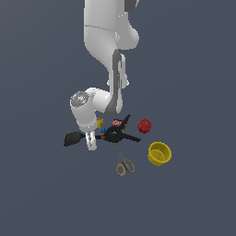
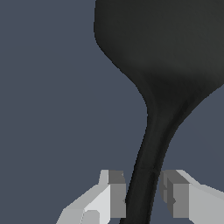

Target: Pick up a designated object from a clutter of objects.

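The designated object, a long all-black spatula (image 1: 73, 138), lies with its broad oval head toward the exterior view's left. Its thin handle runs right into the clutter of objects (image 1: 120, 133). My gripper (image 1: 91, 144) is down over the handle just behind the head. In the wrist view the spatula (image 2: 148, 144) fills the frame, and its handle passes between my two fingertips (image 2: 117, 192), which stand open on both sides. My gripper (image 2: 142, 192) is open around the handle. The arm hides part of the handle in the exterior view.
A black clamp (image 1: 117, 134) with orange tips lies across the spatula's handle end. Orange-handled scissors (image 1: 124, 163) lie below it. A yellow cup (image 1: 159, 153) and a red fruit (image 1: 144, 125) sit to the exterior view's right. Small yellow and blue pieces (image 1: 100, 123) sit by my wrist.
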### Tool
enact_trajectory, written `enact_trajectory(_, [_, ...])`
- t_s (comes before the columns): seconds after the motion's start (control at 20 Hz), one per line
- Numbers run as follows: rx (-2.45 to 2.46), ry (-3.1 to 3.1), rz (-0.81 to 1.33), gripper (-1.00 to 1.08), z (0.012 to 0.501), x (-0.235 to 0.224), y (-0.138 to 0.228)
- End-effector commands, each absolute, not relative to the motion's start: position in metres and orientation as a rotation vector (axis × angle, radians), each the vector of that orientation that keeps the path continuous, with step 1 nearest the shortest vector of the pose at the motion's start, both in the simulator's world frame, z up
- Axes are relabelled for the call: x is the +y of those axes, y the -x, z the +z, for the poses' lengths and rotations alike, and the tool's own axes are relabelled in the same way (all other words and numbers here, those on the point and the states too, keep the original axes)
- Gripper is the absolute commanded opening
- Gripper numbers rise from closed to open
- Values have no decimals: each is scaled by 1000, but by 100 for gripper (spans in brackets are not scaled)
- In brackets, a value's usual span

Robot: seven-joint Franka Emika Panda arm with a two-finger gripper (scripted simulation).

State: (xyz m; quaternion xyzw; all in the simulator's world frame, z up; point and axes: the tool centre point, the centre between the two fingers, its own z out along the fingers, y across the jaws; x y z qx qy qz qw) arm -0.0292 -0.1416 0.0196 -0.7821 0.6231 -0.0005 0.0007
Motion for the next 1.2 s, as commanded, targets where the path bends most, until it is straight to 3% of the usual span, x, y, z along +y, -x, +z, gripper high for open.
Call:
enact_trajectory(0.0, [1959,2456,0,-100,19,-142,30])
enact_trajectory(0.6, [1957,2456,-2,-100,36,-139,28])
enact_trajectory(1.15, [1959,2454,0,-100,114,-126,25])
